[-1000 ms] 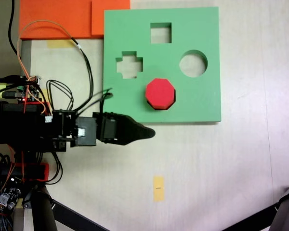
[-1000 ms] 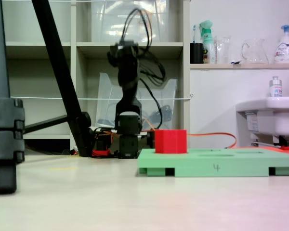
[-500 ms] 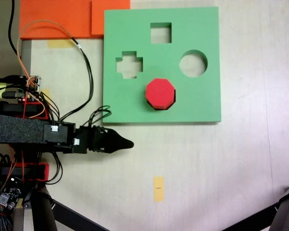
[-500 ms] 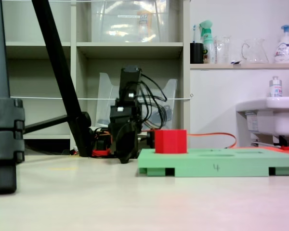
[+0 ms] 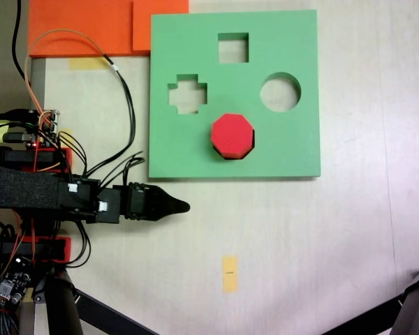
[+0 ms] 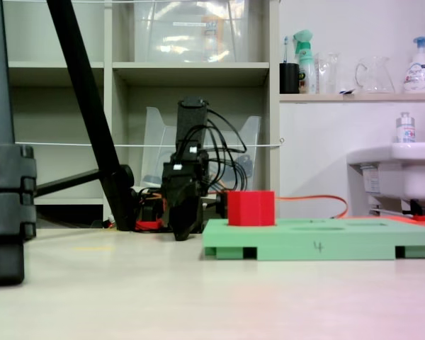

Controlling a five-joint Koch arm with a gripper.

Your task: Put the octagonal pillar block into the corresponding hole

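The red octagonal pillar block [image 5: 232, 134] stands in the eight-sided hole of the green foam board [image 5: 279, 146]; a dark sliver of that hole [image 5: 228, 157] shows at the block's lower edge. In a fixed view from table level, the block [image 6: 251, 207] sticks up above the board [image 6: 304, 237]. My gripper [image 5: 183, 206] lies low over the table, just below the board's lower left corner, well apart from the block. Its jaws taper to one closed tip with nothing between them. From table level the gripper [image 6: 180, 235] points down, left of the board.
The board also has a cross cutout [image 5: 187, 95], a square one [image 5: 233, 47] and a round one [image 5: 280, 92]. Orange foam sheets [image 5: 84, 28] lie at the top left. Cables [image 5: 122, 84] loop beside the board. Yellow tape [image 5: 229, 272] marks the table. Tripod legs [image 5: 412, 307] stand at the bottom corners.
The arm has drawn back to the left and sunk low toward the table, away from the board's lower edge. The red block has not moved.
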